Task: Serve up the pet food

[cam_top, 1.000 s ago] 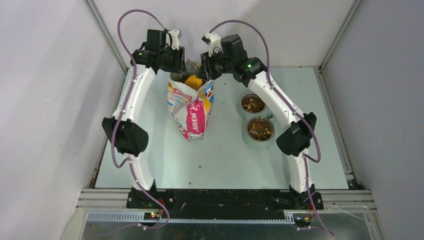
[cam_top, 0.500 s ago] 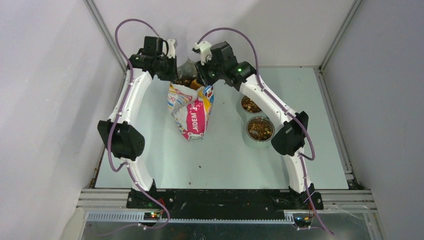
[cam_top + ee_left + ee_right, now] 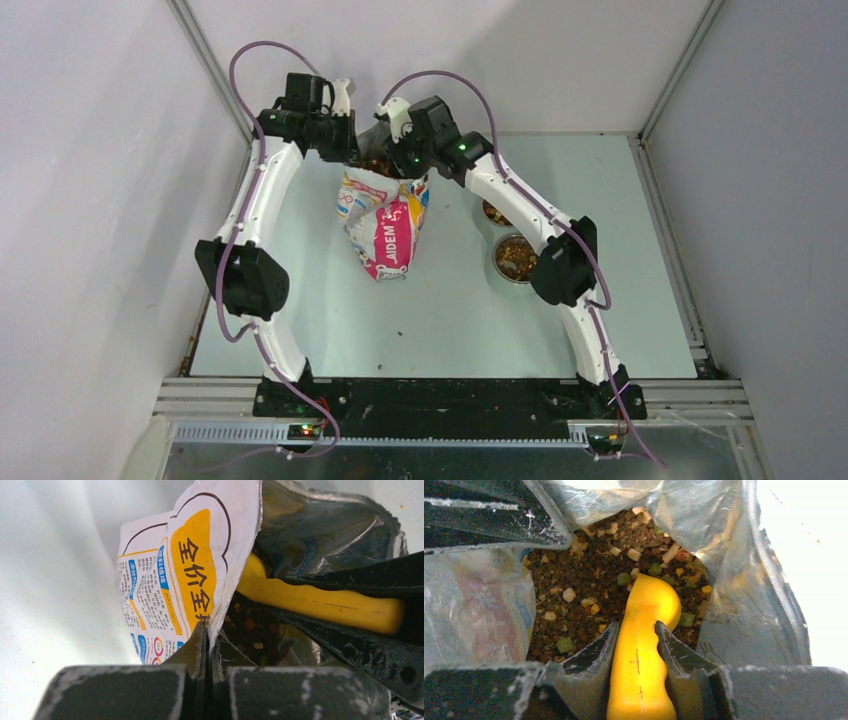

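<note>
Pale grey walls and aluminium rails close in a pale green table, bare across most of its near half. The printed bag stands at the far side between my two arms. Two steel bowls sit to its right, the nearer and the farther, both partly under my right arm and both already showing kibble. My left jaws are pressed together on the bag's rim, pinching the printed wall and holding the mouth open. My right jaws are narrowed around the yellow scoop, gripping its shaft from both sides. They have it down inside the foil-lined opening, with its rounded end lying against the pet food, a loose heap of brown, reddish, tan and green pellets filling the bottom of the bag. I cannot see the scoop's cup, so I cannot tell whether it carries anything. I judge this to be the dipping step, taking a load out of the bag, with the bowls partly served. Next I need to push the scoop under the pellets, level it, and lift it straight out without catching the crinkled rim. Then I carry it right to a bowl while my left side steadies the bag, since a tug could tip it.
</note>
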Motion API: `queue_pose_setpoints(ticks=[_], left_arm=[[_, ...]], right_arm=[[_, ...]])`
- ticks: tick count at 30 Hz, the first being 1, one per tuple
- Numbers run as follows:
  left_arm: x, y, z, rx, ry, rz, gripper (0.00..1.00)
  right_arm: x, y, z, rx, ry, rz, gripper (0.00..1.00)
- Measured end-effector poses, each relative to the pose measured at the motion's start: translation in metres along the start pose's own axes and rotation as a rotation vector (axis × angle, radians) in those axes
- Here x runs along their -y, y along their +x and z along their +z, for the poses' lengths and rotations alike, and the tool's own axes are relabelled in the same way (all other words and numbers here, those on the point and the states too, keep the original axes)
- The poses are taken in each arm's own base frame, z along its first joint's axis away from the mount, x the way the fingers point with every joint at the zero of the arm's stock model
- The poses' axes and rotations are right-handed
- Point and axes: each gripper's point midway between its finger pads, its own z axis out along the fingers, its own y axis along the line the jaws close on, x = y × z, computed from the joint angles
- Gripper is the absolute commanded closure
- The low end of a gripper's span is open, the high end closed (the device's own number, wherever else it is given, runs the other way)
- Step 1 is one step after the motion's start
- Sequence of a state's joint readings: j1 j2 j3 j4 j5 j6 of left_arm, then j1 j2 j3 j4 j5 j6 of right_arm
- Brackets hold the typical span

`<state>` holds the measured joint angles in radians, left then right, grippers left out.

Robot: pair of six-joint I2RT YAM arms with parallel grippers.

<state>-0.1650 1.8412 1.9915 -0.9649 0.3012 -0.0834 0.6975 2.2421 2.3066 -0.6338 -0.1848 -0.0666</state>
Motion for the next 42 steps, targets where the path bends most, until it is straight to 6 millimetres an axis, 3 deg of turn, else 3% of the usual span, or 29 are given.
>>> queue_pose_setpoints(ticks=[6, 18, 28, 42], left_arm=[[0.004, 0.000, 0.002, 0.000, 0.021, -0.014, 1.00], [0.008, -0.002, 0.005, 0.006, 0.044, -0.007, 1.00], [0.009, -0.006, 0.015, 0.009, 0.059, 0.056, 1.00], [0.000, -0.006, 0.007, -0.019, 0.023, 0.166, 1.00]], right_arm=[[-0.011, 0.014, 0.005, -0.030, -0.070, -0.065, 1.00], [-0.011, 0.018, -0.006, -0.045, -0.198, -0.027, 1.00], [-0.002, 0.016, -0.019, -0.049, -0.373, 0.300, 1.00], [0.016, -0.018, -0.042, 0.005, -0.490, 0.646, 1.00]])
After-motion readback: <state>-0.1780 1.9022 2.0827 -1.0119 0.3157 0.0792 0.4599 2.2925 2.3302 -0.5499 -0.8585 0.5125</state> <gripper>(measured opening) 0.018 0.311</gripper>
